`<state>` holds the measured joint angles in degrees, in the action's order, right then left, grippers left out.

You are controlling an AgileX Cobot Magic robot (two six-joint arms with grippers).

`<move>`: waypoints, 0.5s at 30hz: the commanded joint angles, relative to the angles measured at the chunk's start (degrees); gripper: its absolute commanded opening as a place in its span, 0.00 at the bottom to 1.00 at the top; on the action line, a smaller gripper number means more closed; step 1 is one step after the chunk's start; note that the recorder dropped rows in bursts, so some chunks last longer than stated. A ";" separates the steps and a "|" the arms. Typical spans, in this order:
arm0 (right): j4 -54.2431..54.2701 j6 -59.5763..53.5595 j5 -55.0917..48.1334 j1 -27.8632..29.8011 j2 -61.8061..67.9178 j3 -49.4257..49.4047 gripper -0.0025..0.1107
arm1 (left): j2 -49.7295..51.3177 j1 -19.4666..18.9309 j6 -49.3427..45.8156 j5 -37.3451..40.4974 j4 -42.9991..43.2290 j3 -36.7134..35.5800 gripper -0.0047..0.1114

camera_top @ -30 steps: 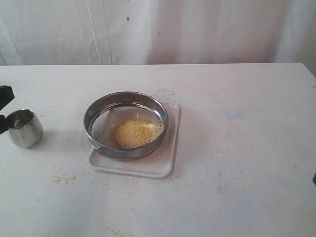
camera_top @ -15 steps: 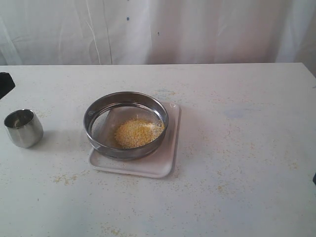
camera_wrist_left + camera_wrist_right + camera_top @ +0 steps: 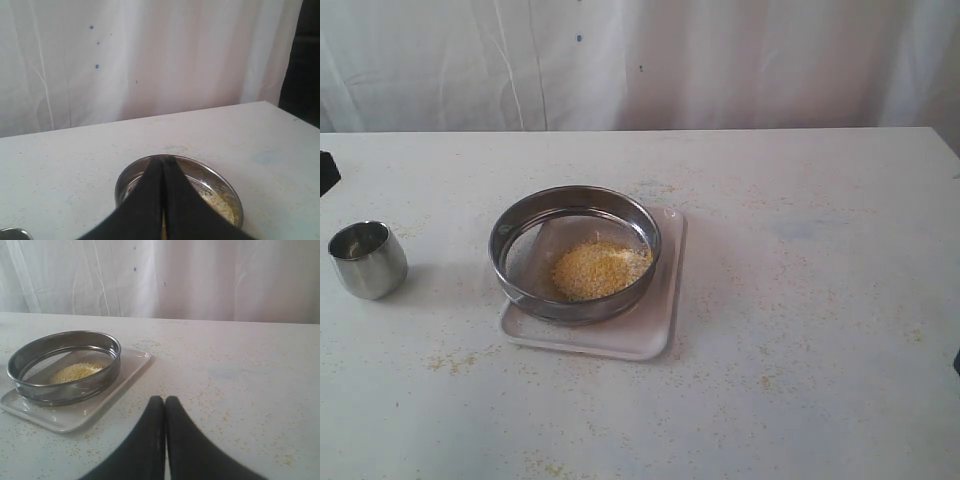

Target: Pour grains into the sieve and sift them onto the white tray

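The sieve (image 3: 575,250) rests on the white tray (image 3: 655,320) in the middle of the table, with a heap of yellow grains (image 3: 595,268) on its mesh. From the right wrist the sieve (image 3: 65,365), the grains (image 3: 75,372) and the tray (image 3: 75,415) lie apart from my right gripper (image 3: 164,400), which is shut and empty over the table. My left gripper (image 3: 163,161) is shut and empty too, and it covers part of the sieve (image 3: 220,185). In the exterior view only a dark bit of the left arm (image 3: 326,170) shows at the left edge.
A small steel cup (image 3: 367,259) stands upright on the table left of the tray; its rim (image 3: 12,233) shows in the left wrist view. Loose grains are scattered on the tabletop (image 3: 450,360). A white curtain (image 3: 640,60) hangs behind the table.
The left arm has drawn back from beside the steel cup toward the left edge. The cup, sieve and tray have stayed put.
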<state>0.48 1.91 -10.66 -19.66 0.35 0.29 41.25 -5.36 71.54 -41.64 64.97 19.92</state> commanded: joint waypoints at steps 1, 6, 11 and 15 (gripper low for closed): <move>-0.07 0.24 0.51 0.27 -0.35 -0.29 0.02 | -4.46 -0.17 -0.44 2.81 2.39 -1.14 0.04; -0.07 0.24 0.51 0.27 -0.35 -0.29 0.02 | -13.73 0.97 -0.08 8.03 1.88 -4.40 0.04; -0.07 0.24 0.51 0.27 -0.35 -0.29 0.02 | -24.19 4.08 0.68 13.05 0.14 -7.72 0.04; -0.07 0.24 0.51 0.27 -0.35 -0.29 0.02 | -28.19 4.36 3.53 13.38 -1.07 -9.23 0.04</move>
<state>0.48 1.91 -10.66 -19.66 0.35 0.29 15.41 -1.44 72.34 -28.99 64.59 11.49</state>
